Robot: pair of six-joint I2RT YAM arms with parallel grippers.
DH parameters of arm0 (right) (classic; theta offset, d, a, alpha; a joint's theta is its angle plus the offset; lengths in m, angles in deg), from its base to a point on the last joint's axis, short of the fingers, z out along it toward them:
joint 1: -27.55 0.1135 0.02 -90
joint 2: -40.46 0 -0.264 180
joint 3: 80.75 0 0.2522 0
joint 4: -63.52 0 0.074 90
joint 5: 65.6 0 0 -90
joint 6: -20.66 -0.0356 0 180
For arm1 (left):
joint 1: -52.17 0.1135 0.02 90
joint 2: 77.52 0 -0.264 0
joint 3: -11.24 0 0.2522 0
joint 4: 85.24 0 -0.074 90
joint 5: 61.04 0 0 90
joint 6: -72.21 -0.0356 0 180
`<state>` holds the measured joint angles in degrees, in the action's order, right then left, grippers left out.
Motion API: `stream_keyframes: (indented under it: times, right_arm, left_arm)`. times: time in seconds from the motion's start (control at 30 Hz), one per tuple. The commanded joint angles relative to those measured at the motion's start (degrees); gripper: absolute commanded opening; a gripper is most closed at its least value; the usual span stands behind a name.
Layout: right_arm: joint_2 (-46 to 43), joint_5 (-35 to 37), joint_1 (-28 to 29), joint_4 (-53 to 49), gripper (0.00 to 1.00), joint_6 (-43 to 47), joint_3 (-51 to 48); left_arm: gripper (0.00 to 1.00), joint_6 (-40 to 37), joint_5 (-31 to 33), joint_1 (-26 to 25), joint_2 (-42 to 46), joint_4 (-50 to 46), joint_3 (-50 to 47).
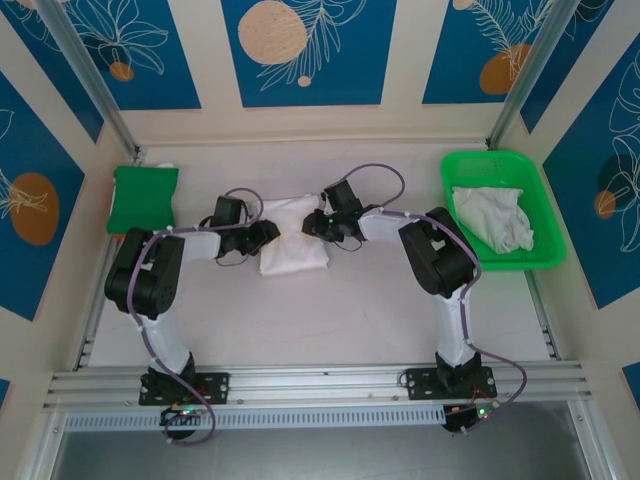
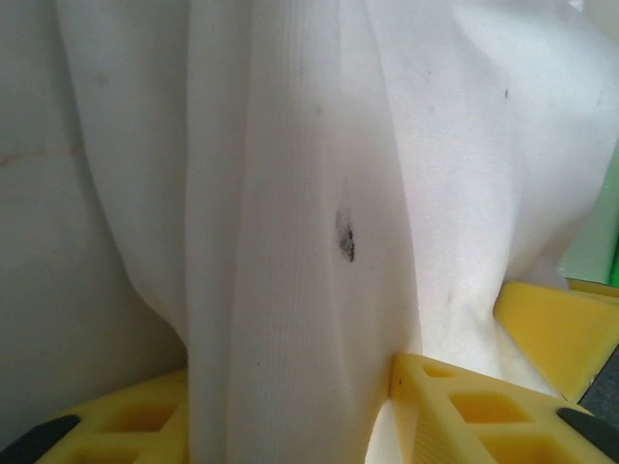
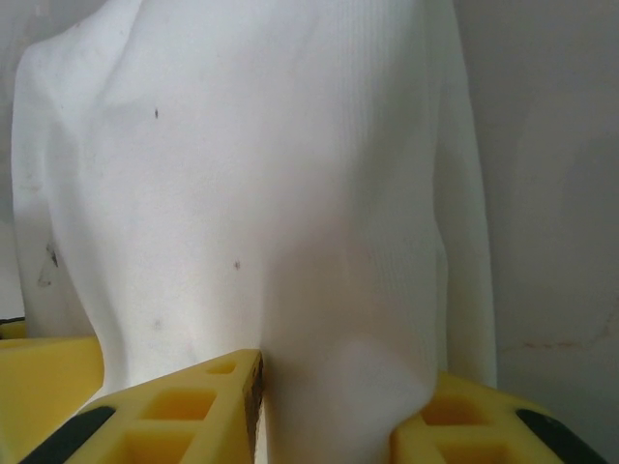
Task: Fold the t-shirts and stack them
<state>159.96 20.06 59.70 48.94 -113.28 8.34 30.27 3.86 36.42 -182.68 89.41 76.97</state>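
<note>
Folding looks about midway: 1 part-folded t-shirt [image 1: 292, 245] lies on the table [image 1: 350, 310], left gripper [image 1: 262, 236] and right gripper [image 1: 312, 224] each pinching an opposite side edge; 1 crumpled t-shirt [image 1: 492, 218] sits in the green tray [image 1: 480, 160], unfolded, unstacked.

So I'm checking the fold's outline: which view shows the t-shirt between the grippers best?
Top external: the whole t-shirt lies on the table, its outline clear. The left wrist view shows its cloth bunched in the left gripper; the right wrist view, cloth in the right gripper. Both are close-ups, no outline.
</note>
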Motion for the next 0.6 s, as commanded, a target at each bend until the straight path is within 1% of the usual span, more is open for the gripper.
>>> stream_keyframes:
  times: [0.0,0.13,0.3,0.4,0.57]
  right_arm:
    - [2.6,-3.1,1.3,-2.3,0.34,-0.7,0.3]
    - [2.8,-4.0,1.3,-2.3,0.34,-0.4,0.6]
    - [2.9,-4.5,1.3,-2.4,0.34,-0.2,0.9]
    - [2.8,-4.6,1.3,-2.5,0.34,-0.1,1.0]
    - [0.9,-4.2,1.3,-1.7,0.35,0.9,0.1]
  left_arm:
    - [0.42,1.1,-2.7,-0.6,-4.2,5.4,1.8]
    - [0.34,2.3,-4.0,-0.6,-5.8,7.9,2.0]
    - [0.16,3.4,-5.1,-0.6,-6.0,10.5,1.6]
    - [0.01,2.6,-4.9,-0.6,-5.4,9.9,1.6]
    - [0.0,-2.1,-3.4,-0.2,-3.2,5.5,1.7]
